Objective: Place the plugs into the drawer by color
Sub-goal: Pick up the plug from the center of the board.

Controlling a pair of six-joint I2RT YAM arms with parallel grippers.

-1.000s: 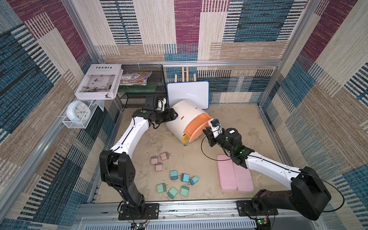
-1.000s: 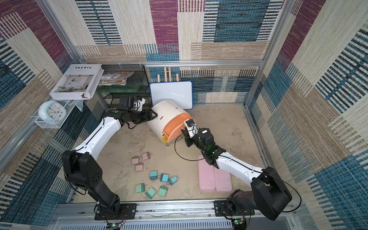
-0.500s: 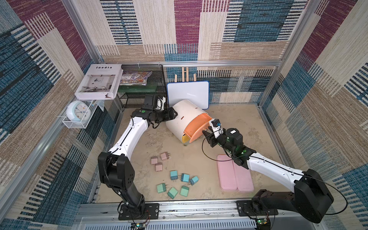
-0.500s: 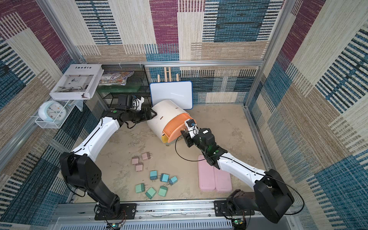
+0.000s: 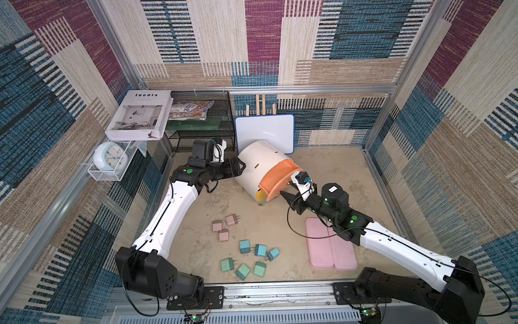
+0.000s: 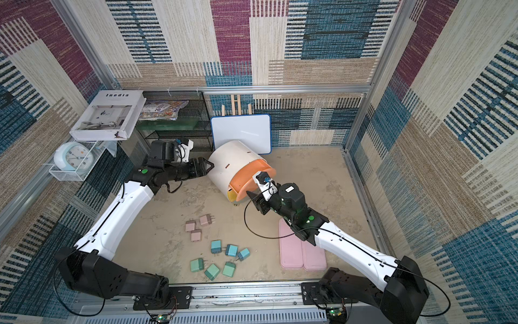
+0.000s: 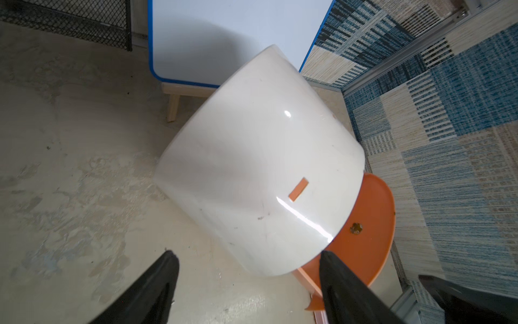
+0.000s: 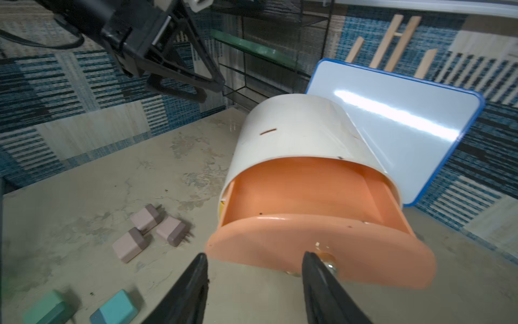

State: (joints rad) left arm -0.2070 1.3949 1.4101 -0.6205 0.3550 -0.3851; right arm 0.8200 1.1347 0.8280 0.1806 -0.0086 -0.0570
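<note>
Opening up since a second ago, the right claw [image 8: 255,255] is now holding its jaws apart, gripping nothing, just in front of the salmon-pink drawer [image 8: 308,196]. That drawer is sitting pulled out of the white round-topped cabinet [image 5: 263,160], and its metal knob [image 8: 329,265] is showing just beside one black finger. The right arm is reaching low from the near right corner, passing over the two pink trays [image 5: 328,246], with its wrist pointing far and left at the drawer front.

The left arm is stretching from the near left base toward the far side, its wrist bending right. The left claw [image 7: 246,252] is hanging open at the cabinet's rear left side; whether it is touching the shell I cannot tell.

All plugs are lying on the tabletop [image 5: 330,168], near and left of the cabinet: three pink plugs [image 5: 232,220] closest to it, three blue plugs [image 5: 260,250] nearer, and three green plugs [image 5: 242,271] nearest the front edge.
</note>
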